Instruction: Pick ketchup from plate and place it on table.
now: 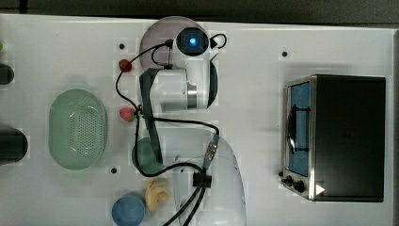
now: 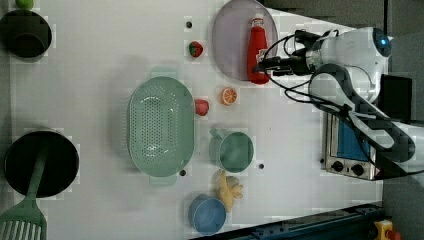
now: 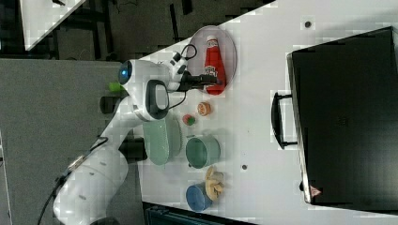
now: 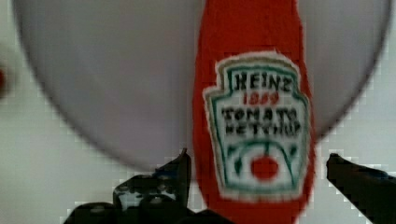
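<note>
Tool [image 4: 257, 172] wide open, holding nothing — fingers straddle ketchup [image 2: 256, 47] lying on plate [image 2: 227, 45]; centre on label, then close.

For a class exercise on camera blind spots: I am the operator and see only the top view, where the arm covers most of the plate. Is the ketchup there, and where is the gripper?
Observer: Yes. In the left view the ketchup lies flat on the plate.
Operator: Is the gripper near it?
Observer: The gripper is open, one finger on each side of the bottle's label end, as the wrist view shows.
Operator: Is the bottle wholly on the plate?
Observer: No; in the wrist view its base end reaches past the rim over the table.
</note>
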`<state>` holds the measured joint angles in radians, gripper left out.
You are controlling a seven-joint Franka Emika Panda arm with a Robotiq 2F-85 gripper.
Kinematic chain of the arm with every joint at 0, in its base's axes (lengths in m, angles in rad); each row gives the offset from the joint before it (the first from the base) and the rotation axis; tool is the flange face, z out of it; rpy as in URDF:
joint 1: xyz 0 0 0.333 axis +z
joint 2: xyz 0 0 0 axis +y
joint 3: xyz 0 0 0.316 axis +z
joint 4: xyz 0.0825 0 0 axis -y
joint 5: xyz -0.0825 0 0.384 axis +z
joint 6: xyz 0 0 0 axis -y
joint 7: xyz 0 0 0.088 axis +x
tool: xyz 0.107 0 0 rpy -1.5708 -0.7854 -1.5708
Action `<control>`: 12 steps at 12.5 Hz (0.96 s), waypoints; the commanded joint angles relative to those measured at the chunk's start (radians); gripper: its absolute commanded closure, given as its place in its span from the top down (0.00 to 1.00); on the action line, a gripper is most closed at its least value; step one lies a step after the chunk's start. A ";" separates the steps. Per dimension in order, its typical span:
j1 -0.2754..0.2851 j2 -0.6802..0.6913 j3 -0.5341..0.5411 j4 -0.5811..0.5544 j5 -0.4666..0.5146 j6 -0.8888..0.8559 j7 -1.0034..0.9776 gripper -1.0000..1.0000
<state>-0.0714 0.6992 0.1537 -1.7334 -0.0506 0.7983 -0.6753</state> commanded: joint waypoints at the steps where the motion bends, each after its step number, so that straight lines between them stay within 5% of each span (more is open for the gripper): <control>1: 0.003 0.011 -0.006 0.030 -0.026 0.059 -0.031 1.00; 8: 0.011 0.079 -0.007 0.063 -0.026 0.128 -0.031 1.00; 9: 0.011 0.083 -0.008 0.062 -0.026 0.128 -0.031 0.96; 12: 0.010 0.081 -0.007 0.068 -0.026 0.131 -0.031 0.63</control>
<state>-0.0510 0.7778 0.1378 -1.6885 -0.0790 0.9272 -0.6802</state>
